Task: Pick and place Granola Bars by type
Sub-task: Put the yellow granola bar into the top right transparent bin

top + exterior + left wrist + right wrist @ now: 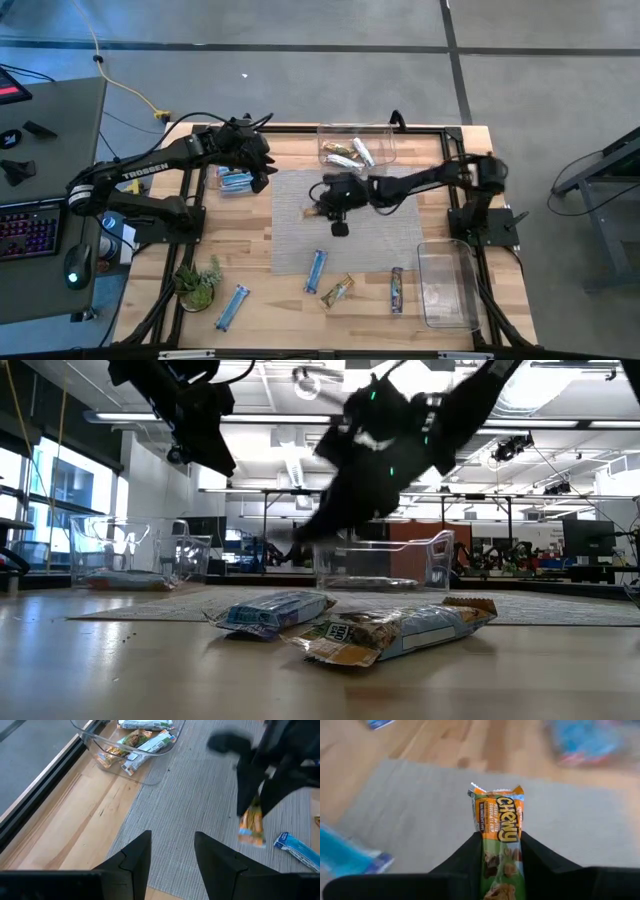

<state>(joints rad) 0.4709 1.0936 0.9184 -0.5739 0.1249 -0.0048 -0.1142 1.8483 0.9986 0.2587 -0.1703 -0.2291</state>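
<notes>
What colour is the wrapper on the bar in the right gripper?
Orange with green, best seen in the right wrist view: bar.

Three bars (353,153) lie in a bin (388,132) behind the mat (385,245).

grey mat (375,240) open centrally; right arm (420,182) overhead

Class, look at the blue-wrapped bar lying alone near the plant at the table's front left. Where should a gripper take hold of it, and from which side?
Probably from straight above, gripping the blue-wrapped bar across its narrow width at mid-length. It lies flat on the bare wood of the table, long and thin, so only its two long edges suit a pinch. It lies at a slant, so the gripper should turn to match. The plant lies close by.
</notes>
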